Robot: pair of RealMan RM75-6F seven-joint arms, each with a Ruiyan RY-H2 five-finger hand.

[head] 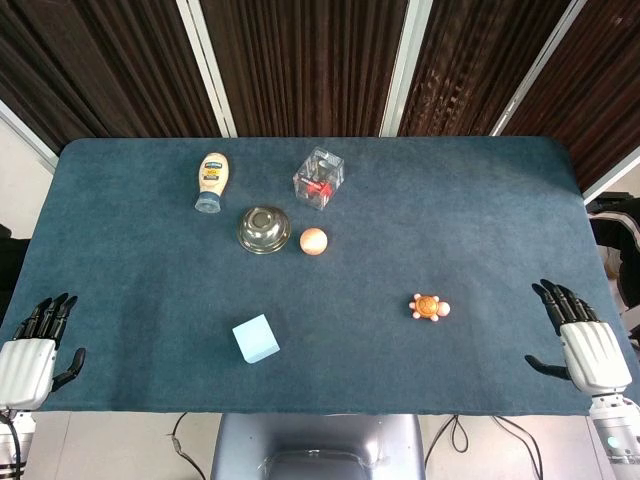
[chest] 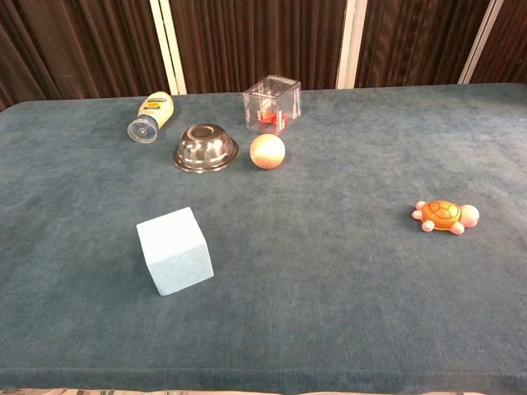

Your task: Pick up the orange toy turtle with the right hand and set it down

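Turtle: The orange toy turtle point(head: 429, 307) sits flat on the blue table point(head: 400, 180), on the right side, a bit nearer the front edge than the back. Nothing touches it.
Right hand: The right hand point(head: 583, 342) hovers over the right edge of the table, fingers spread, holding nothing. It is well apart from the turtle.
Left hand: The left hand point(head: 33, 352) waits at the left front corner, fingers apart and empty too.
What could go wrong: The turtle looks small, low and rounded, so I think the fingers could push it away instead of getting around it. It might slide or flip over. If the hand comes down too hard, the fingers could bump the table.
Edges: The turtle is not close to any edge, so a small slide should not drop it off.
Open room: Bare cloth lies between the right hand and the turtle, and all around the turtle. The ball point(head: 313, 241), bowl point(head: 263, 230), clear box point(head: 319, 177), bottle point(head: 211, 181) and blue block point(head: 256, 338) are all well off to the left, out of the way.
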